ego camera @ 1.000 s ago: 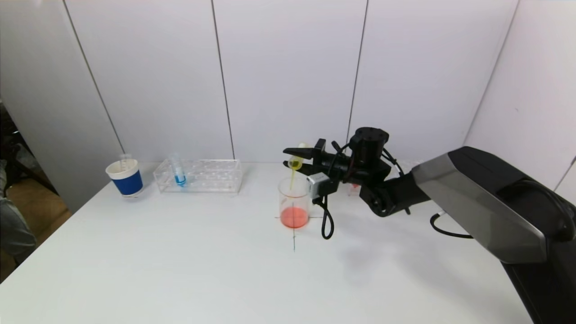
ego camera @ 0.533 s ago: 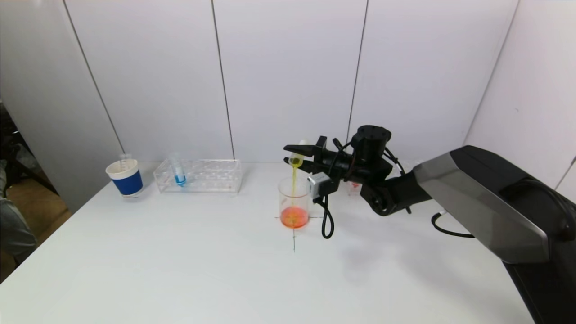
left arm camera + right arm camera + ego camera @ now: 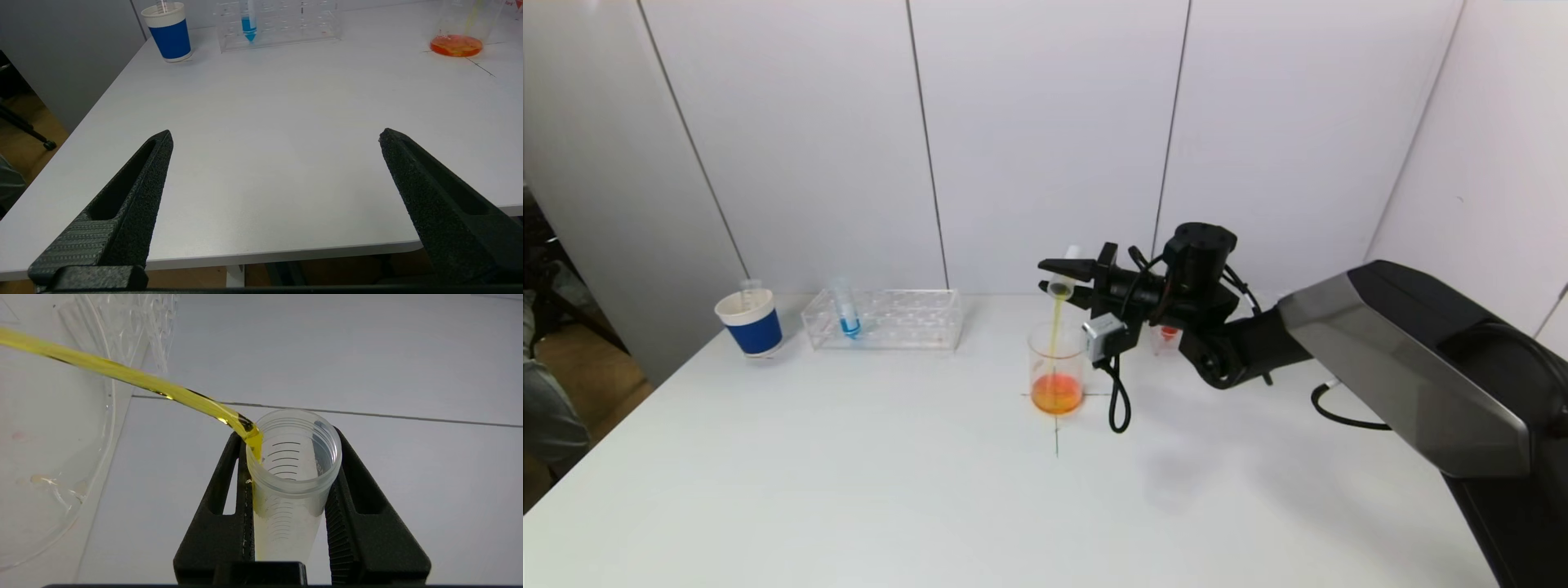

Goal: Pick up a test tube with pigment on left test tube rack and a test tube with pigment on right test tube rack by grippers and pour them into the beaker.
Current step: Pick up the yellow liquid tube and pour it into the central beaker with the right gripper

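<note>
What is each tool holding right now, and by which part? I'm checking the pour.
The right tool clamps the test tube just below its open mouth. The left tool holds nothing.

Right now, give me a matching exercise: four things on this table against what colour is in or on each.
Things:
1. beaker
2. test tube in the right end effector
3. tube in the left rack
4. paper cup

Colours:
A. blue liquid
B. yellow stream pouring out
C. blue band
D. orange liquid

Pairs: 1-D, 2-B, 3-A, 4-C
</note>
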You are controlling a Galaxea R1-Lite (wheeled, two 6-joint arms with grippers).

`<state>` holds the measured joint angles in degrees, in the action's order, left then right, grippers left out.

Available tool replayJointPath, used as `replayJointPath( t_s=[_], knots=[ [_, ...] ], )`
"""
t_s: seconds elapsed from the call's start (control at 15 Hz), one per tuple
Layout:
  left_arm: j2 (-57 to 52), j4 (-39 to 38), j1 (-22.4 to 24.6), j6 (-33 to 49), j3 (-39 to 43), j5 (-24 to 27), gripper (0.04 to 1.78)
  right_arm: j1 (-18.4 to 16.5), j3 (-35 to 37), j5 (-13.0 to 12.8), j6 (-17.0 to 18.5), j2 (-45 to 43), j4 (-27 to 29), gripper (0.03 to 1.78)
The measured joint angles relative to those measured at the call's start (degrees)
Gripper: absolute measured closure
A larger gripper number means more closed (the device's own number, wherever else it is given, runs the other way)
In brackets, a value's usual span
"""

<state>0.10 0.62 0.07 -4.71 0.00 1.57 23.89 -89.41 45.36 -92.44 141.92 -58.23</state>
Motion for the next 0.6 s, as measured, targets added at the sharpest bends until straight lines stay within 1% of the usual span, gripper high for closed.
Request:
replayJointPath(
  t_s=[0.33,0.6],
  knots=[
    [0.00,-0.02,-0.02,-0.02,0.00,0.00,0.06,-0.11,-0.26,-0.11,-3.95,-0.50,0.29,1.26],
    [0.00,-0.02,-0.05,-0.04,0.00,0.00,0.06,-0.17,-0.09,-0.13,-5.13,-1.01,0.33,1.26]
  ],
)
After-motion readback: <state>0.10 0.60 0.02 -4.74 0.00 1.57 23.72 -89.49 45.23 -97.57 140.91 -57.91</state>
